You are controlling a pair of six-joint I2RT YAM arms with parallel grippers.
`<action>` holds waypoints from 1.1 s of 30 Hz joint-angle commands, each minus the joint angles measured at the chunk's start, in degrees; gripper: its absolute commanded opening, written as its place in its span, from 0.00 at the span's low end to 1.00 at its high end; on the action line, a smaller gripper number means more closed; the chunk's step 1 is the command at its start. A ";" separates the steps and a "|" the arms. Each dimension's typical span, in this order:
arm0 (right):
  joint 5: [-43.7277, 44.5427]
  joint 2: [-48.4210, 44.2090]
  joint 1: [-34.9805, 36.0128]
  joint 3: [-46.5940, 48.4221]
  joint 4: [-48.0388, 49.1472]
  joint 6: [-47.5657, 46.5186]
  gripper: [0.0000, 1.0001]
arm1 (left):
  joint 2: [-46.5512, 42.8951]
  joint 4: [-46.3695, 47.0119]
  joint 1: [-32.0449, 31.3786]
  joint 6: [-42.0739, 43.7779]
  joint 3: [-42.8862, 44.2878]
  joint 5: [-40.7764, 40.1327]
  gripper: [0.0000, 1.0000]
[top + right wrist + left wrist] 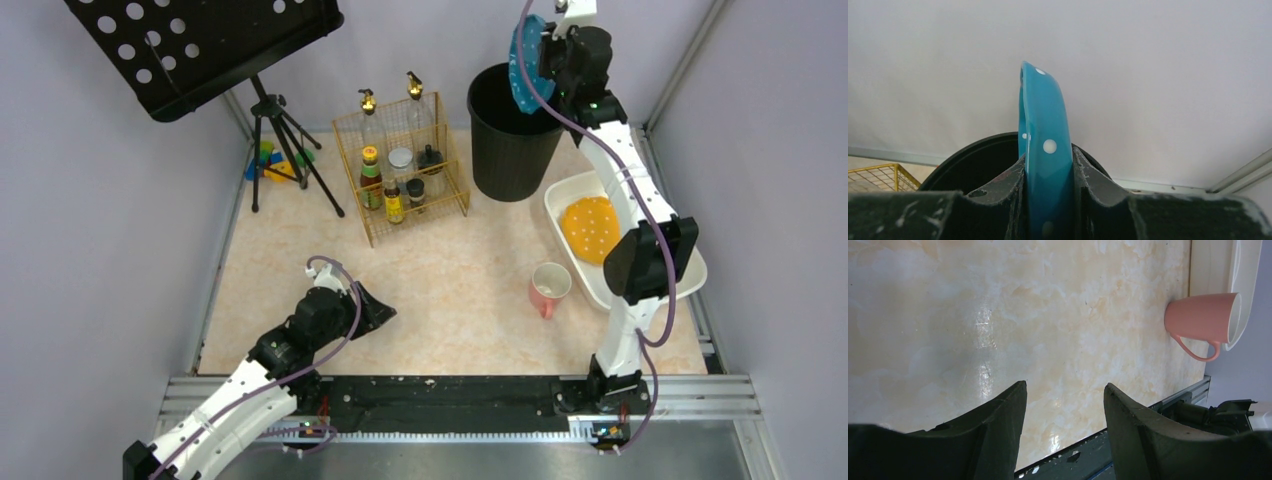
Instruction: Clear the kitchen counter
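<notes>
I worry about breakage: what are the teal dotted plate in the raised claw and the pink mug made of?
Teal white-dotted plate: likely glazed ceramic or melamine; thick, glossy rim. Pink mug, white inside: probably ceramic, satin glaze, thick wall; plastic is possible.

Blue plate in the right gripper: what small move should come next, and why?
Probably swing the blue plate toward the white tub. The right gripper clamps it on edge above the black bin, and an orange plate already lies in the tub.
</notes>
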 commanded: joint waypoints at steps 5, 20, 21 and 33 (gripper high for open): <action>3.42 -3.79 3.06 -0.95 18.70 -10.55 0.00 | 0.72 2.69 -0.05 0.76 -0.78 -0.95 0.63; 11.34 -13.76 2.83 -3.93 20.85 -0.51 0.00 | 0.71 2.54 -0.06 1.16 -0.40 -0.08 0.63; 11.65 -14.58 2.73 -4.32 20.88 0.29 0.00 | 0.61 2.26 -0.05 1.24 -0.26 -0.05 0.63; 20.66 -26.57 -1.97 -9.64 13.34 7.46 0.00 | -2.23 -1.30 -0.05 2.03 2.61 -0.16 0.63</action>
